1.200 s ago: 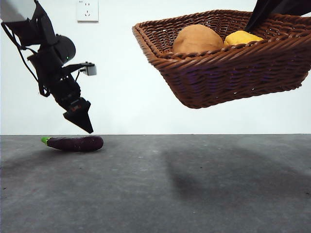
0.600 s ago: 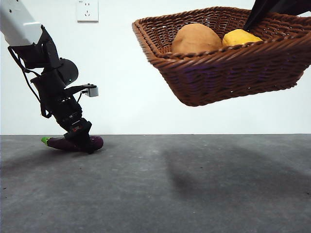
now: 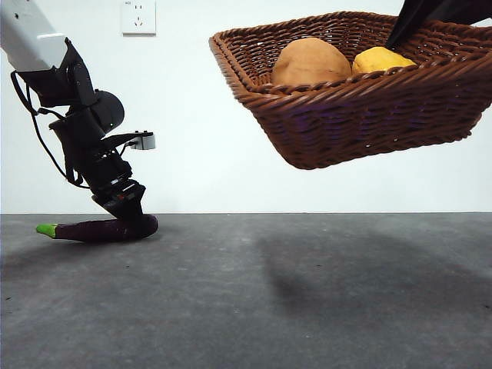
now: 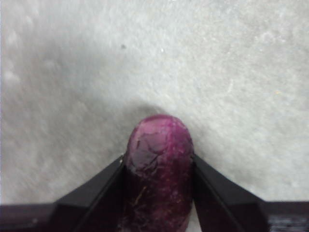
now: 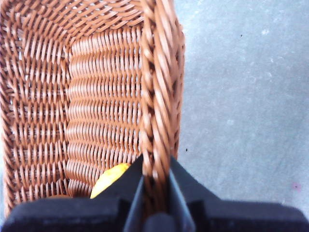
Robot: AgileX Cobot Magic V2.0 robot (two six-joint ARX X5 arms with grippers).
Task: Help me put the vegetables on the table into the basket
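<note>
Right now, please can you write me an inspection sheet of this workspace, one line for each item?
Surface: dark grey table, matte, shadow under the basket.
Job's things: basket held in the air, tilted; potato and yellow fruit inside; eggplant at table level.
Clutter: nothing seen.
Hands: left hand shut on the eggplant's rounded end; right hand shut on the basket's rim.
Cables: black cable looping beside the left arm.
Surroundings: white wall, wall socket.
</note>
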